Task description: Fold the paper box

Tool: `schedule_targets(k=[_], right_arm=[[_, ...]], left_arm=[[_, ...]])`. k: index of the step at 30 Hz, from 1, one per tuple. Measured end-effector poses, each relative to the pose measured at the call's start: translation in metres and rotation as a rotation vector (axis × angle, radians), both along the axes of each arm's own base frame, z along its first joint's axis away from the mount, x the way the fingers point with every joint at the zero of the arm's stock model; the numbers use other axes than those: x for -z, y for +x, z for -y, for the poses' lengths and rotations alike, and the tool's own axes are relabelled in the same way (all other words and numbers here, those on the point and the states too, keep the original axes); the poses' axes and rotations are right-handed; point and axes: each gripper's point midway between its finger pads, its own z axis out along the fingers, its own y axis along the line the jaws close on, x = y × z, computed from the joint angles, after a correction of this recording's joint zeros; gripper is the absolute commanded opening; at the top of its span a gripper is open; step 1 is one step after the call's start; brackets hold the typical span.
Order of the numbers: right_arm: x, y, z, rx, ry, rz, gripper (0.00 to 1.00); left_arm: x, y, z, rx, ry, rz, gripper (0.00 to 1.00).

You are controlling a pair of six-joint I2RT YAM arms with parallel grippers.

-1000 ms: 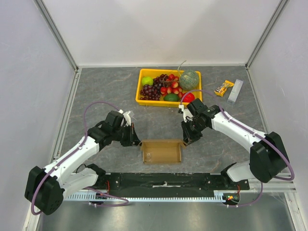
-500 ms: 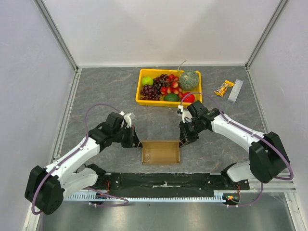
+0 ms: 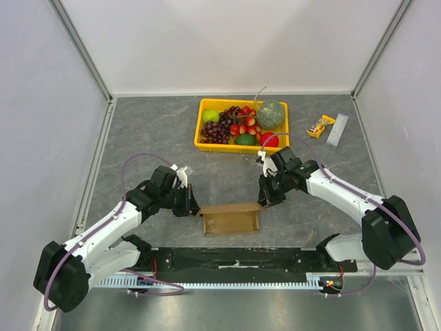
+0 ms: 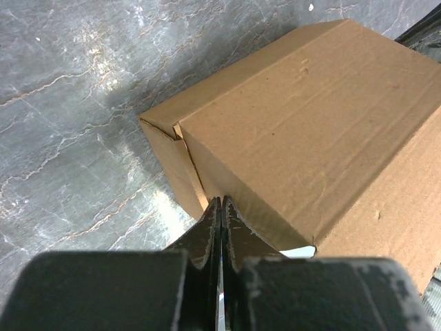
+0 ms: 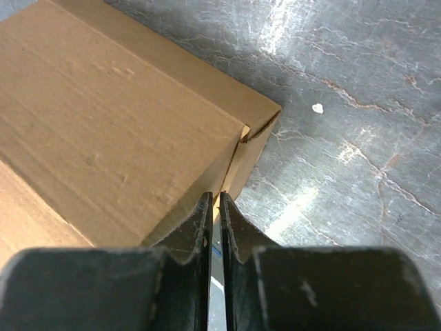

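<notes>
paper box (image 3: pixel 231 219) lies between left pincer (image 3: pixel 195 207), closed empty, and right pincer (image 3: pixel 264 201), nearly closed.

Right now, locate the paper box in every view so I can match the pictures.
Top external: paper box low centre, between both arms.
Left wrist: fills the upper right.
Right wrist: fills the upper left.
Shared landmark: grey marbled table.
</notes>
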Motion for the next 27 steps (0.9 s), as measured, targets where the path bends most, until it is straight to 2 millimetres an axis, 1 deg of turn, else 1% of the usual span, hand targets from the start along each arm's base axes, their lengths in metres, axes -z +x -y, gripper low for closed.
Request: schedule_targets(k=[3, 11, 15, 18, 21, 25, 27], right_arm=[[0.003, -0.001, 0.003, 0.002, -0.011, 0.013, 0.13], [0.017, -0.010, 0.011, 0.006, -0.042, -0.008, 0.11], [0.018, -0.006, 0.015, 0.021, -0.065, 0.018, 0.10], [0.015, 0.000, 0.022, 0.050, -0.106, 0.064, 0.11], [0.005, 0.011, 0.031, 0.096, -0.152, 0.126, 0.11], [-0.028, 0.041, 0.031, 0.165, -0.154, 0.270, 0.11], [-0.051, 0.055, 0.027, 0.188, -0.115, 0.347, 0.12]], left_arm=[[0.001, -0.002, 0.000, 0.000, 0.000, -0.004, 0.02], [0.003, -0.006, -0.002, -0.020, -0.002, -0.010, 0.02], [0.005, -0.005, -0.006, -0.055, 0.005, -0.002, 0.02], [0.004, -0.003, -0.009, -0.086, 0.014, 0.011, 0.02], [0.003, 0.000, -0.011, -0.109, 0.019, 0.022, 0.02], [0.005, 0.003, -0.014, -0.139, 0.035, 0.027, 0.02], [0.005, 0.003, -0.016, -0.150, 0.038, 0.029, 0.02]])
